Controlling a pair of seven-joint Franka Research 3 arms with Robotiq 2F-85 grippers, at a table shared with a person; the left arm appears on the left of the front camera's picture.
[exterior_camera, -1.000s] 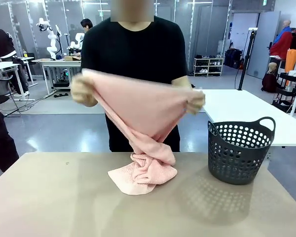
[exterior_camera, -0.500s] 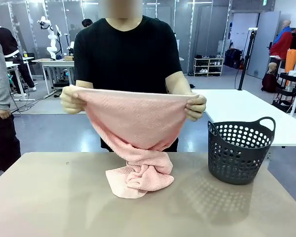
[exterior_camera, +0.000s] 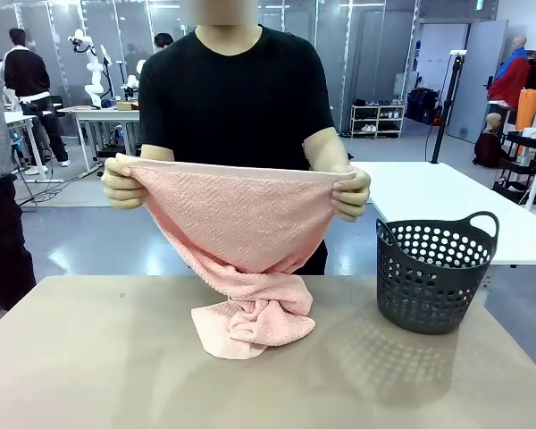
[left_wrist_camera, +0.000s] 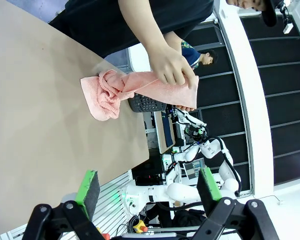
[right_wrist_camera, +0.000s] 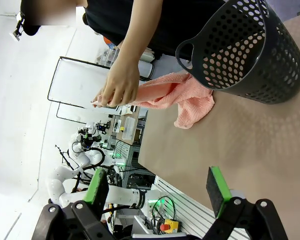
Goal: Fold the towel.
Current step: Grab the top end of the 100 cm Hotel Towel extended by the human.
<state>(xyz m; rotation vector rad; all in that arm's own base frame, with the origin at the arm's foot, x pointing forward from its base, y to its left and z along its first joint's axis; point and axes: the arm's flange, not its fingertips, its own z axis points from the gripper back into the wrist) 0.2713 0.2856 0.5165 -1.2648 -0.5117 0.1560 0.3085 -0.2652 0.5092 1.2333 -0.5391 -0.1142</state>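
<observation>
A person in a black shirt stands at the far side of the table and holds the pale pink towel (exterior_camera: 241, 223) stretched by its top corners, one in each hand. Its lower part is twisted and bunched on the tan table (exterior_camera: 116, 366). The towel also appears in the left wrist view (left_wrist_camera: 115, 92) and in the right wrist view (right_wrist_camera: 182, 97). My left gripper (left_wrist_camera: 147, 186) stands open above the near table, well short of the towel. My right gripper (right_wrist_camera: 157, 187) is open too, empty, far back from the cloth.
A dark grey perforated basket (exterior_camera: 435, 273) with handles stands on the table at the right, close to the towel's bunched end; it is large in the right wrist view (right_wrist_camera: 250, 50). Other people and tables are in the background.
The person has spread the towel's top edge wider and straighter and lowered it slightly; the bunched lower end shifted a little on the table. Both grippers stay open.
</observation>
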